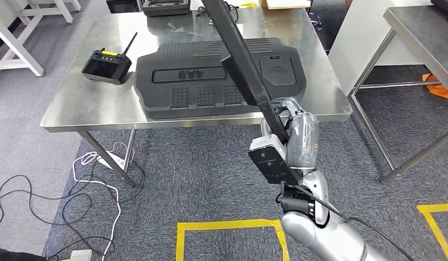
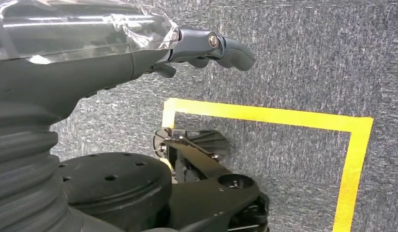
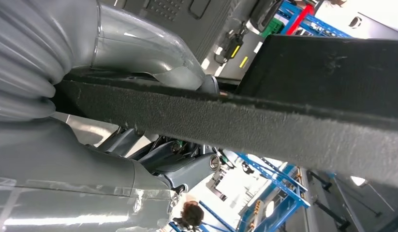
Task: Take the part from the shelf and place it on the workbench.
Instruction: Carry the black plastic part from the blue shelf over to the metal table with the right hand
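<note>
My right hand [image 1: 295, 130] grips a thin black flat part [image 1: 243, 60] at its lower end, just in front of the steel workbench's [image 1: 74, 109] near edge. The part stands edge-on and slants up and away over the bench. In the right wrist view the part's rough dark edge [image 3: 284, 125] runs across the picture, with the grey thumb [image 3: 153, 58] on one side and the darker fingers [image 3: 177, 159] on the other. My left hand [image 2: 206, 46] hangs over grey carpet, its fingers stretched out and holding nothing.
A large black moulded cover [image 1: 210, 76] lies in the middle of the bench, with a black remote controller [image 1: 106, 65] to its left. Another steel table [image 1: 423, 32] stands at the right. White cables [image 1: 58, 190] and yellow floor tape [image 1: 227, 224] lie below.
</note>
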`<state>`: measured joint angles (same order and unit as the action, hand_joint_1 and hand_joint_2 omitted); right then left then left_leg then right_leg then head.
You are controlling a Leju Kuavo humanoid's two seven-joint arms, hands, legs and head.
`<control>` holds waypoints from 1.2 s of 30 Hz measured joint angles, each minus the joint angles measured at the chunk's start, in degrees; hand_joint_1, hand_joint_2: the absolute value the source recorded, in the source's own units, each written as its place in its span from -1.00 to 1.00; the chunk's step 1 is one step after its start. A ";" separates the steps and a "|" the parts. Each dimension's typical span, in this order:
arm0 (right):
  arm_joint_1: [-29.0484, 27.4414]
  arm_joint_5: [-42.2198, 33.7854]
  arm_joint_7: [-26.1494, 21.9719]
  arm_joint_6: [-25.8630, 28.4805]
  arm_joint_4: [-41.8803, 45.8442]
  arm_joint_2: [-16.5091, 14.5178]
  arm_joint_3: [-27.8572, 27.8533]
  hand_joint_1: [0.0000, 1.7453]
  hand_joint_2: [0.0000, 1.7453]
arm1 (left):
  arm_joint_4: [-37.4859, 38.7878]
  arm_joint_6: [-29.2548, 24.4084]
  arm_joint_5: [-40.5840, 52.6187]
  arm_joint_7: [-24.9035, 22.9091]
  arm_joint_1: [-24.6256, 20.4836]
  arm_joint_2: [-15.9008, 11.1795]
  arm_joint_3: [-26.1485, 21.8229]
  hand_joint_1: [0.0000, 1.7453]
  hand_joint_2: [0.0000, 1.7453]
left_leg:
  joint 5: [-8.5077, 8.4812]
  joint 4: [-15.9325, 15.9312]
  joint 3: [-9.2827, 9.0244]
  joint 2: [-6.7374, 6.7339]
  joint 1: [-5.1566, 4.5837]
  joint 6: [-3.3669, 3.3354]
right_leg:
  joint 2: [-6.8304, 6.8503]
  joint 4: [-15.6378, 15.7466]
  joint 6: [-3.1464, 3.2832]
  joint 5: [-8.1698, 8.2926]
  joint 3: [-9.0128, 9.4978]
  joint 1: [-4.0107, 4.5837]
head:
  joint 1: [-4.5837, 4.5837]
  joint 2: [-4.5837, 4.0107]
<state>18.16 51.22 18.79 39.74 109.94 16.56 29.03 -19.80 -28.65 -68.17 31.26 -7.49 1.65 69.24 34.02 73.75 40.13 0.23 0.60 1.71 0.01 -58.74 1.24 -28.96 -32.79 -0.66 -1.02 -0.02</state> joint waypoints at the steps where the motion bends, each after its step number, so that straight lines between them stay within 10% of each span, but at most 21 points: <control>1: 0.46 0.08 0.34 -0.01 0.00 0.10 0.23 1.00 1.00 | 0.00 0.02 0.01 0.00 -0.03 -0.04 0.00 -1.00 1.00 | -2.45 -3.60 -1.40 0.00 -0.01 -0.21 | -0.07 -0.03 -0.11 -0.19 0.28 0.00 | 0.14 0.00; 4: 2.13 0.57 1.56 -0.04 -0.02 0.40 0.91 1.00 1.00 | 0.00 0.04 0.22 0.00 -0.16 -0.17 0.00 -1.00 1.00 | -6.60 -13.42 -5.35 0.06 -0.30 -1.03 | -0.24 -0.13 -0.68 -0.74 0.71 0.11 | 0.48 0.00; 9: 4.28 2.35 4.00 -0.14 -0.04 1.27 2.00 1.00 1.00 | 0.00 0.19 1.07 -0.21 -0.27 -0.23 0.02 -1.00 1.00 | -6.71 -15.25 -5.91 0.06 -0.22 -2.42 | -0.24 -1.41 -2.11 -2.02 0.15 0.05 | 0.31 0.00; 14: 5.43 3.40 5.71 -0.73 -0.11 2.51 2.79 1.00 1.00 | 0.00 0.29 1.74 -0.79 -0.57 -0.27 0.02 -1.00 1.00 | -6.41 -15.53 -6.41 -0.01 -0.15 -3.24 | -0.18 -16.13 -2.88 -7.38 -7.71 -0.14 | -1.20 0.00; 19: 6.80 3.40 6.50 -1.15 -0.32 3.17 3.69 1.00 1.00 | -0.01 0.40 1.92 -0.90 -0.64 -0.27 0.02 -1.00 1.00 | -5.36 -15.23 -7.45 0.11 -0.31 -2.58 | -0.10 -1.64 -2.05 1.31 -2.13 0.18 | -2.40 0.00; 24: 7.65 3.89 7.37 -1.28 -0.47 3.60 4.48 1.00 1.00 | -0.01 0.46 2.08 -0.97 -0.80 -0.33 0.02 -1.00 1.00 | -4.26 -14.22 -7.43 0.07 -0.45 -1.10 | -0.20 0.31 -0.99 1.13 -1.12 0.08 | -1.90 0.00; 29: 9.24 4.02 8.41 -2.04 -1.14 3.80 5.20 1.00 1.00 | -0.01 0.52 2.12 -0.98 -0.65 -0.37 0.03 -1.00 1.00 | 1.51 0.79 0.25 0.02 -0.09 0.00 | 0.03 0.59 -0.05 0.63 -0.25 -0.09 | -0.31 0.00; 33: 10.60 3.81 9.12 -2.49 -2.17 3.91 5.97 1.00 1.00 | 0.00 0.54 2.12 -0.98 -0.55 -0.48 0.03 -1.00 1.00 | -5.86 -8.99 -3.06 0.05 0.02 -0.33 | -0.08 0.46 -0.48 -0.31 0.83 -0.06 | 0.26 0.00; 36: 11.94 3.59 9.36 -2.69 -2.94 3.95 6.31 1.00 1.00 | 0.00 0.64 2.12 -0.98 -0.58 -0.51 0.02 -1.00 1.00 | -7.18 -14.26 -4.86 0.12 -0.24 -1.11 | -0.22 0.24 -1.18 -0.72 0.73 0.19 | 0.49 0.00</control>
<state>30.10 54.80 28.15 37.04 107.01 20.51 35.33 -19.80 -28.01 -66.05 30.27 -8.08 1.14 69.26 26.85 59.49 35.27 0.35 0.36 0.61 -0.21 -58.49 0.05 -29.68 -32.05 -0.47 -0.53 -0.02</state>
